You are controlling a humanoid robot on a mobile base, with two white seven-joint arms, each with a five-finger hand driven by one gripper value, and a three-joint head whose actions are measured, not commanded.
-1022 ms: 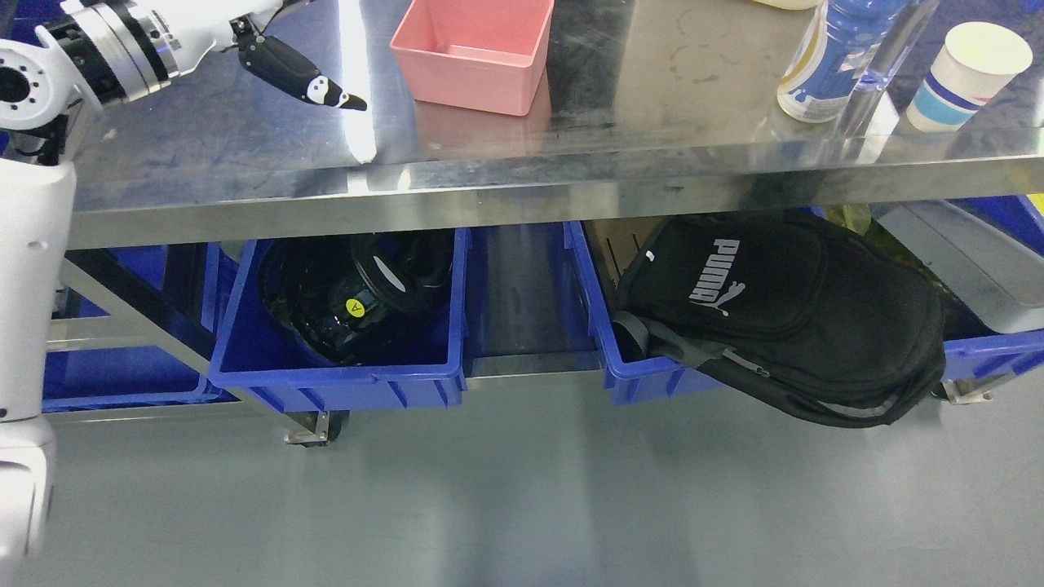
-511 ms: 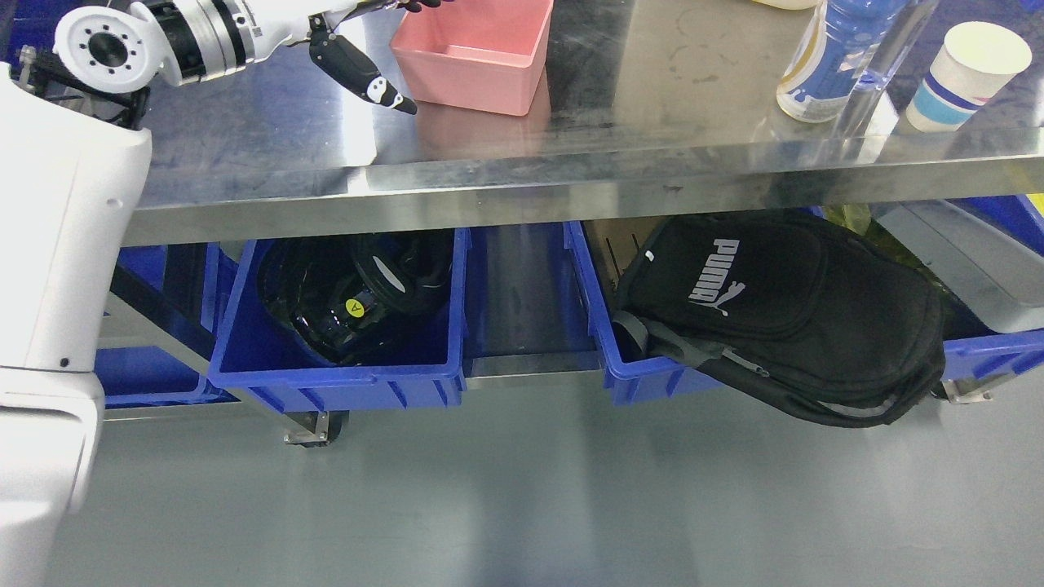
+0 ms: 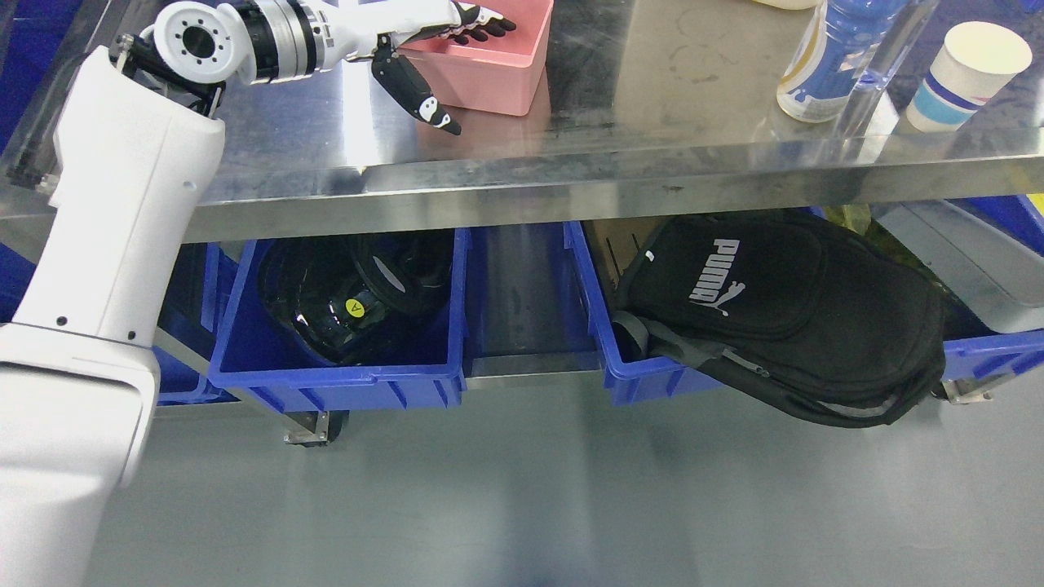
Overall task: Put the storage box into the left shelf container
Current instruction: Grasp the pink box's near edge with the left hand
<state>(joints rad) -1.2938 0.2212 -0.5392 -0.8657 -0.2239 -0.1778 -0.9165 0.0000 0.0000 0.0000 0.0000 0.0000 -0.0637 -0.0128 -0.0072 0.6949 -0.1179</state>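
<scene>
A pink open storage box [image 3: 497, 69] stands on the steel table top [image 3: 652, 90] near the upper middle. My left hand [image 3: 444, 61] reaches in from the left at the box's near left corner. Its fingers [image 3: 481, 20] stretch over the box's open top and its thumb [image 3: 416, 94] hangs down outside the front wall. The hand is open and not closed on the box. Below the table, the left blue shelf container [image 3: 342, 383] holds dark gear. My right arm does not show.
A second blue bin [image 3: 644, 375] on the lower shelf carries a black backpack [image 3: 783, 318]. A blue-labelled bottle [image 3: 832, 57] and a paper cup [image 3: 966, 73] stand at the table's right. Grey floor lies in front.
My left arm has swung right across the table. The hand went from well left of the pink box to straddling its near left corner.
</scene>
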